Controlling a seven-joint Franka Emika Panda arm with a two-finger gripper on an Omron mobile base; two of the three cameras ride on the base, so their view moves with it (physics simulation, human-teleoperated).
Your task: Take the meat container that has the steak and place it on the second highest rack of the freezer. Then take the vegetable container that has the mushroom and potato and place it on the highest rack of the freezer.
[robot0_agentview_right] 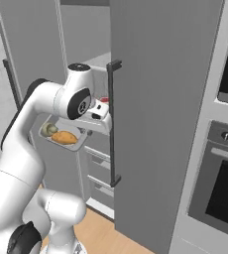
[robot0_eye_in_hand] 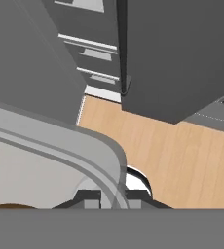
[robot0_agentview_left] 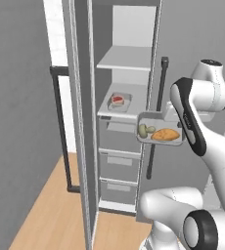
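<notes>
Small grey tray with the red steak (robot0_agentview_left: pixel 118 100) sat on the second-highest light-grey shelf (robot0_agentview_left: pixel 115 114) of the tall grey freezer (robot0_agentview_left: pixel 126 73); first half looked done. Gripper (robot0_eye_in_hand: pixel 113 198) clamped the rim of the shallow grey tray (robot0_agentview_left: pixel 159 131) holding pale mushroom (robot0_agentview_left: pixel 143 130) and orange-brown potato (robot0_agentview_left: pixel 165 135), in mid-air just off that shelf's front edge. Top shelf (robot0_agentview_left: pixel 125 61) not yet loaded.

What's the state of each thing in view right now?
Tall grey freezer: door open.
Grey steak container: resting on the second-highest rack.
Grey vegetable tray with mushroom and potato: held in the air, roughly level, in front of the freezer.
Two-finger gripper: shut on the tray rim.
Black-windowed oven: closed.
</notes>
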